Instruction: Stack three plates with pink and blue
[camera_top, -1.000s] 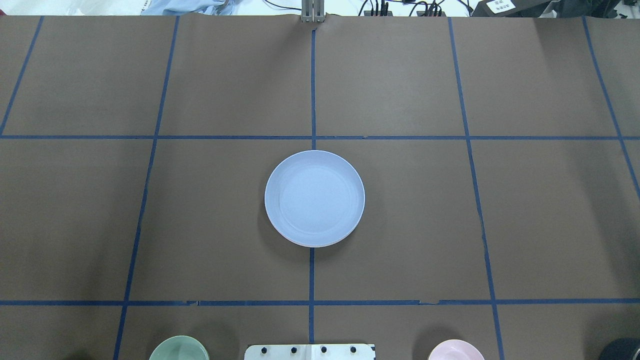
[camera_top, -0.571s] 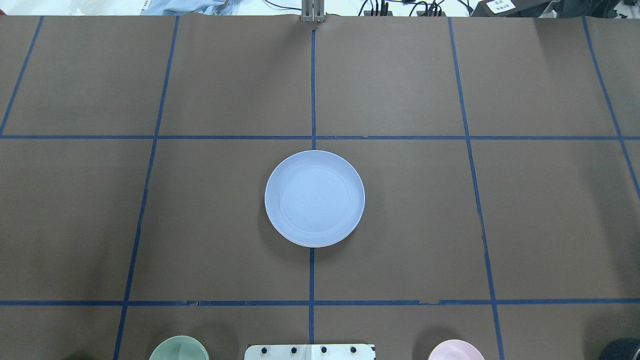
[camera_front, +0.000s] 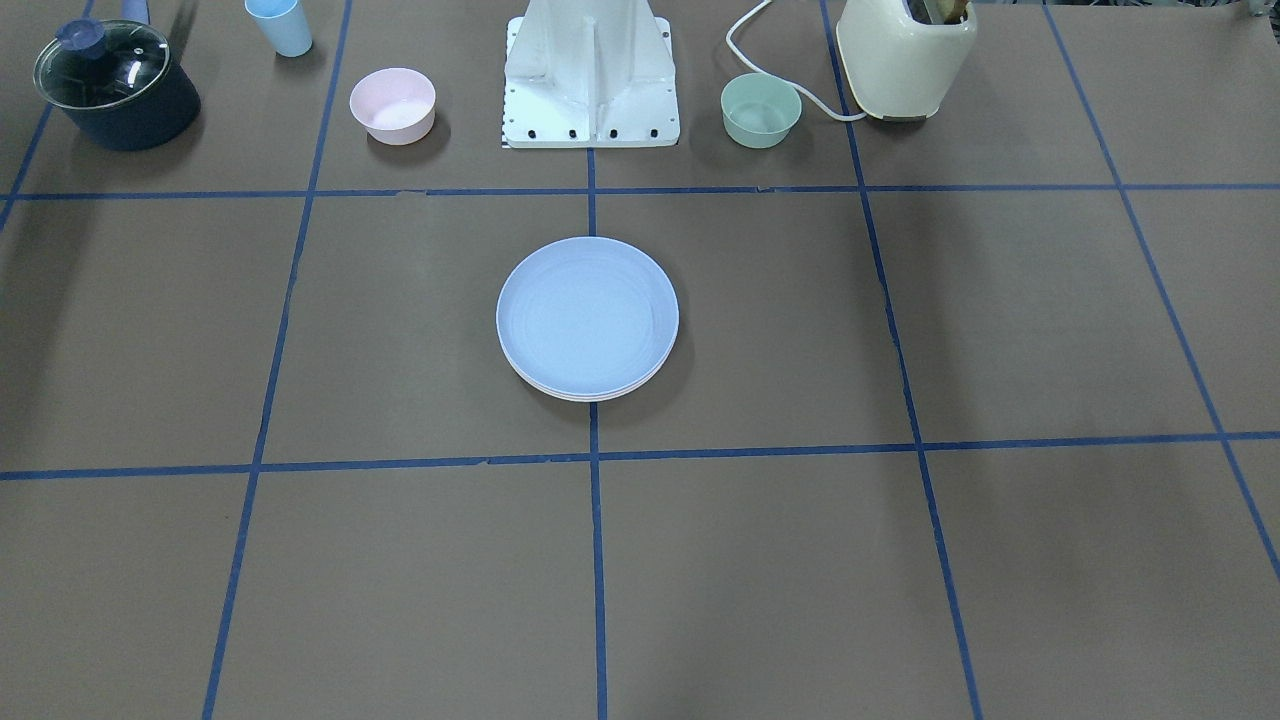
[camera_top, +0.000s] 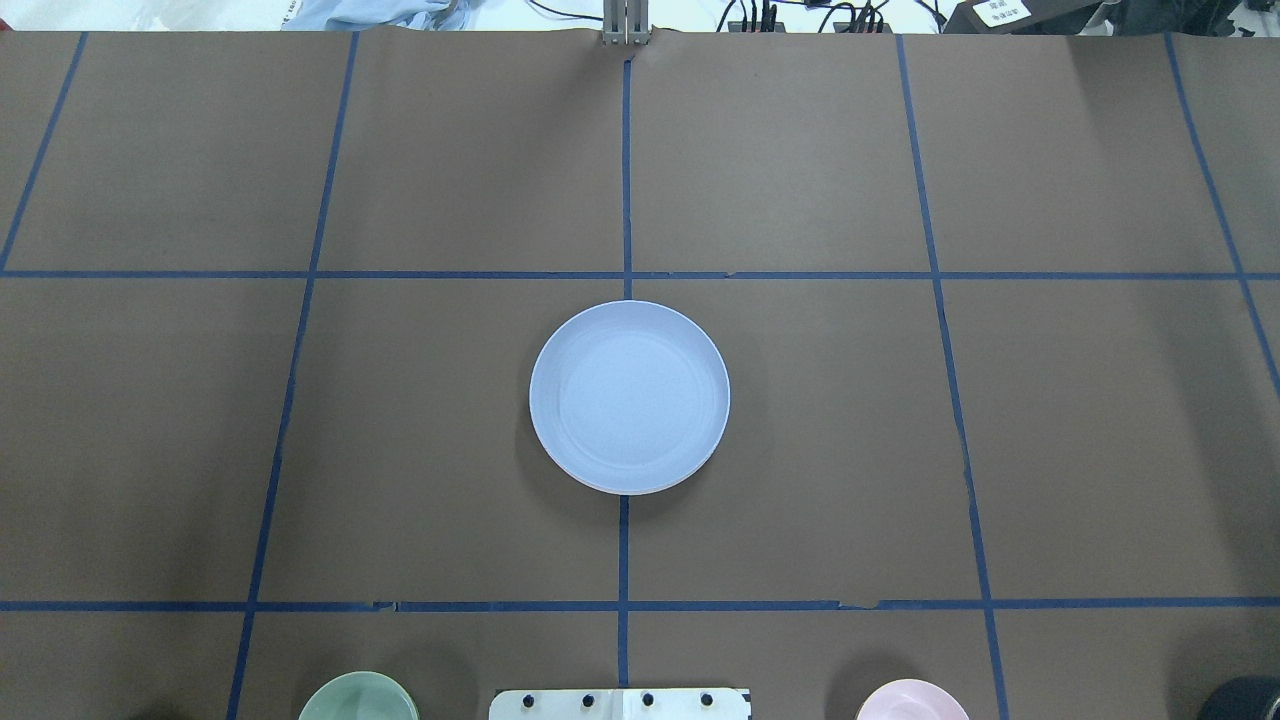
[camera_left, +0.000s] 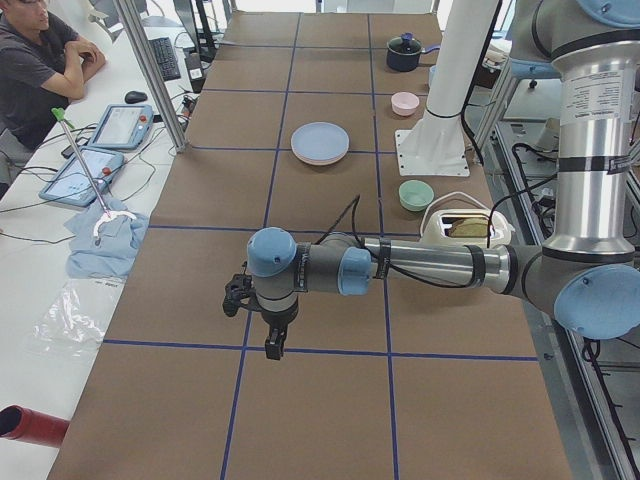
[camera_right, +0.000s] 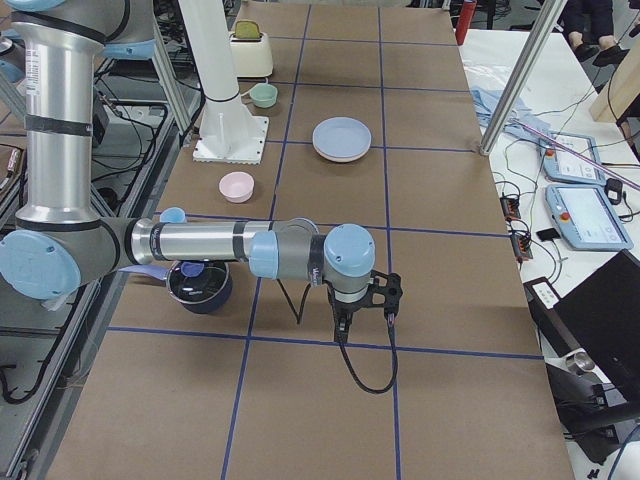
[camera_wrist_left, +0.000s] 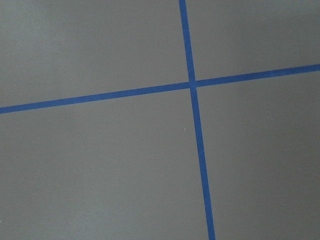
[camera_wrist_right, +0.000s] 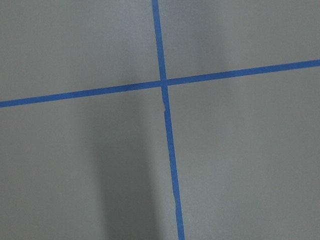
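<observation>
The light blue plate (camera_front: 587, 315) lies on top of a stack at the table's middle, also in the overhead view (camera_top: 629, 396). Pale rims of plates under it (camera_front: 590, 397) show at the stack's near edge; I cannot tell their colours. The stack shows small in the side views (camera_left: 320, 142) (camera_right: 341, 137). My left gripper (camera_left: 270, 340) hangs over bare table far from the stack. My right gripper (camera_right: 362, 318) hangs over bare table at the other end. Both show only in the side views, and both are open. Both wrist views show only brown table and blue tape.
By the robot base (camera_front: 590, 75) stand a small pink bowl (camera_front: 392, 103), a mint-green bowl (camera_front: 760, 108), a cream toaster (camera_front: 905, 55), a dark lidded pot (camera_front: 115, 83) and a blue cup (camera_front: 279, 25). An operator (camera_left: 35, 70) sits beside the table.
</observation>
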